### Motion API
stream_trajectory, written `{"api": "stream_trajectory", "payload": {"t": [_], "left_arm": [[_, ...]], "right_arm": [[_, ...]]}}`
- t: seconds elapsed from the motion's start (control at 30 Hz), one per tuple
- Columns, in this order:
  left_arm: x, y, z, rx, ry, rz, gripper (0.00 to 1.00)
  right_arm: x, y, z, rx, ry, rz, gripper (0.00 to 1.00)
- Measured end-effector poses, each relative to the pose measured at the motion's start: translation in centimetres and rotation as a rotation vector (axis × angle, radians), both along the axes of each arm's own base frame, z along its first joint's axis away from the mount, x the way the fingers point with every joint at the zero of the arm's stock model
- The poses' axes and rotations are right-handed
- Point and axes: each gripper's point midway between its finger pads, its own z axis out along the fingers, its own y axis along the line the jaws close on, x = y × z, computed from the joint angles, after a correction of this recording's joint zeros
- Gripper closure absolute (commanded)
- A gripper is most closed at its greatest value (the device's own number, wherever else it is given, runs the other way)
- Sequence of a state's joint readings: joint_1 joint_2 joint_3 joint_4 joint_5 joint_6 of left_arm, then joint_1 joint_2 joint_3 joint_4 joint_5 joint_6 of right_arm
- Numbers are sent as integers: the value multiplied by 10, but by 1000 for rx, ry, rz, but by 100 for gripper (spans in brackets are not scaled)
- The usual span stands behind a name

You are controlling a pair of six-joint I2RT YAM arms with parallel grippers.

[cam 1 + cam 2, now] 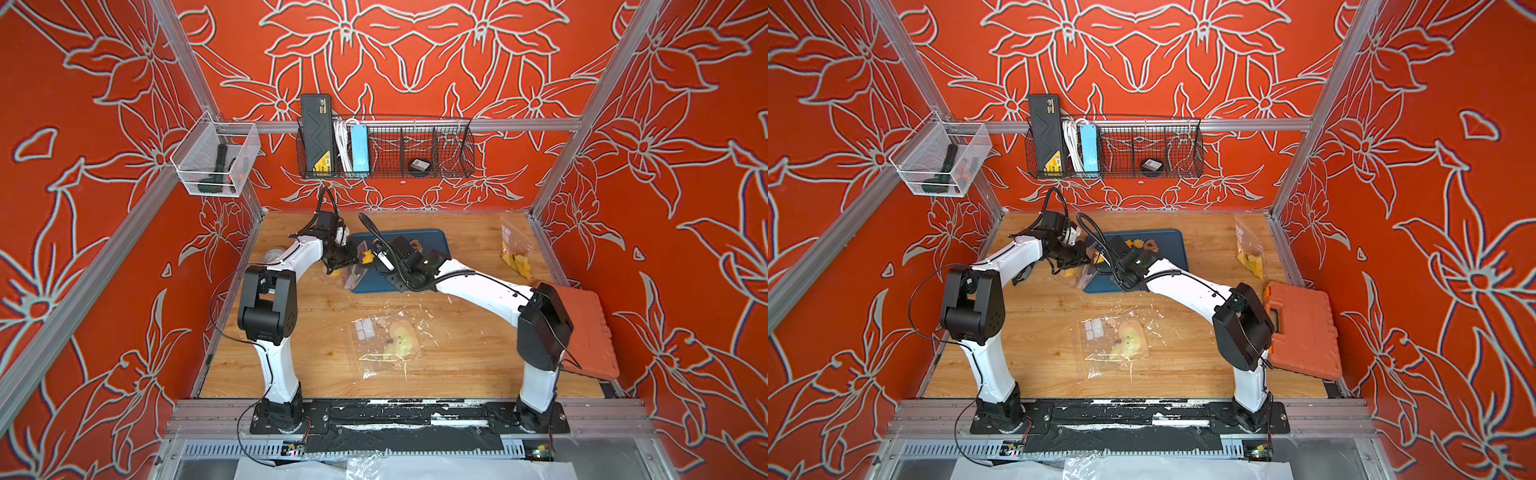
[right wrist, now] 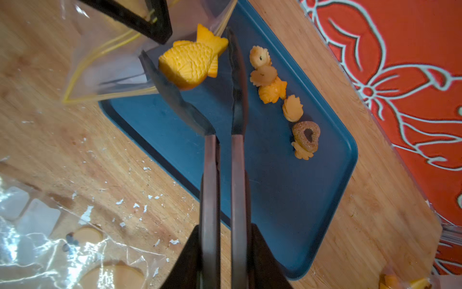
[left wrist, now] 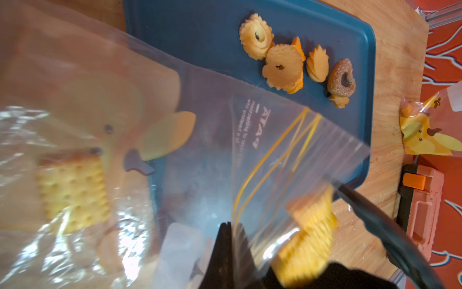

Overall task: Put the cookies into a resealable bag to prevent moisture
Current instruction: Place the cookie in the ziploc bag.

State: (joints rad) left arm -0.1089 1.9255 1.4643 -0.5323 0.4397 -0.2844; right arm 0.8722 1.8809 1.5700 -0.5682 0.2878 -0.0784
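Black tongs (image 2: 236,155) pinch an orange fish-shaped cookie (image 2: 190,65) at the clear resealable bag (image 3: 250,150); one yellow square cracker (image 3: 72,190) inside, several cookies (image 2: 292,108) left on the blue tray (image 2: 287,212).

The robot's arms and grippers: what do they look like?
The left arm and right arm are alike: smooth white segments linked by bulky black joint housings, on black bases. Thin black cables loop alongside; the right arm also carries a ribbed black hose. The left gripper and right gripper are black.
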Motion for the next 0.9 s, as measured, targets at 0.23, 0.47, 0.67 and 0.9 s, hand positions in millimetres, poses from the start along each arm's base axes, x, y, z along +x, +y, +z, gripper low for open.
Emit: {"api": "stream_trajectory", "payload": {"t": [0.23,0.47,0.67,0.9], "left_arm": [[0,-2,1,-9,-1,-6,100],[-1,-3,2,-14,0,-9,100],[-1,-4,2,-17,0,-10,100],[-1,-5,2,-23,1,-14,100]], "right_arm": [[1,-5,-4,-74,-25,3,70],[-9,7,-6,-180,-91,81,70],[-15,17,-19,-228,-98,128,70],[-6,24,-26,-235,-80,123,69]]}}
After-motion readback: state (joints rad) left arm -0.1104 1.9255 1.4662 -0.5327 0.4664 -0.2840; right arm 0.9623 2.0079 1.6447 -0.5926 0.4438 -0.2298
